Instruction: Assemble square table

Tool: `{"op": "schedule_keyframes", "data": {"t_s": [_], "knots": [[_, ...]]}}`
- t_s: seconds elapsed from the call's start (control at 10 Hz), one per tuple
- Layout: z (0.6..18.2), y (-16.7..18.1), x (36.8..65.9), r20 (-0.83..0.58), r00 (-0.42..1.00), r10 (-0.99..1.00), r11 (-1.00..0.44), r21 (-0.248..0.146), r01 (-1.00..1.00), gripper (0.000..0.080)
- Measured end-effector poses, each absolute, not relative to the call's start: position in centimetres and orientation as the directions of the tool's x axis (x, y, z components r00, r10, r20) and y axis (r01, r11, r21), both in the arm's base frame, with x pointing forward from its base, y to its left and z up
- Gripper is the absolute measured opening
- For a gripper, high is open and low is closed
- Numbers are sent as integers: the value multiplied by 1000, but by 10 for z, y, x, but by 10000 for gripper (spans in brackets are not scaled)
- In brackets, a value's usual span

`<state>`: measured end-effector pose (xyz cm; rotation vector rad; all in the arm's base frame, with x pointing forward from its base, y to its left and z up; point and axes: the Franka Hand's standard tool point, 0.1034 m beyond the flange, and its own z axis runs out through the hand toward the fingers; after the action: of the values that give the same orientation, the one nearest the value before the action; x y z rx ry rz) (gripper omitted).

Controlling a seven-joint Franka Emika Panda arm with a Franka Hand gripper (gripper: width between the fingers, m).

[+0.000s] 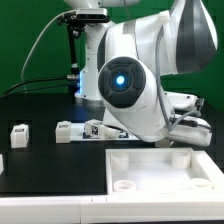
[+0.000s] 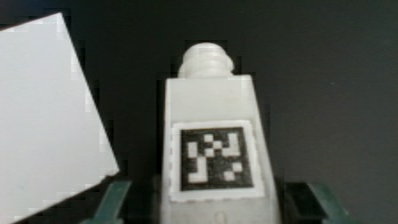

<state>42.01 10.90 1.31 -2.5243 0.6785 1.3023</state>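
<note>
Leg (image 2: 214,130) appears to lie on the black table (image 1: 40,110), tag up, threaded tip pointing away from the wrist, near the square panel (image 2: 45,130). The gripper (image 2: 210,205) straddles it with its fingers closed on it, so it is holding the leg. Risk: an uneven grip could skew the leg or push it into the panel (exterior view hides the hand). Spare legs (image 1: 65,133) lie well apart.

A black table (image 1: 40,168) lies before a plain green backdrop (image 1: 25,35) filling the rear.
</note>
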Motion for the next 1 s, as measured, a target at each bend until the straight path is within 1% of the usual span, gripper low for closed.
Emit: {"op": "schedule_keyframes", "data": {"t_s": [0.1,0.2,0.3,0.4,0.5,0.6,0.7,0.8,0.9,1.0], "knots": [[32,109,430,-810,519,-272,-878,-11,-479,282],[52,105,449,-779,564,-273,-877,-40,-479,282],[76,103,470,-718,641,-271,-885,-76,-460,282],[85,106,479,-657,702,-274,-895,-93,-436,282],[77,107,479,-588,749,-306,-892,-97,-441,284],[76,108,477,-542,776,-323,-892,-99,-441,284],[76,109,482,-479,809,-340,-891,-110,-440,284],[81,109,487,-419,837,-352,-891,-122,-436,284],[103,101,500,-385,868,-315,-910,-135,-391,284],[133,92,532,-313,902,-297,-925,-142,-353,284]]}}
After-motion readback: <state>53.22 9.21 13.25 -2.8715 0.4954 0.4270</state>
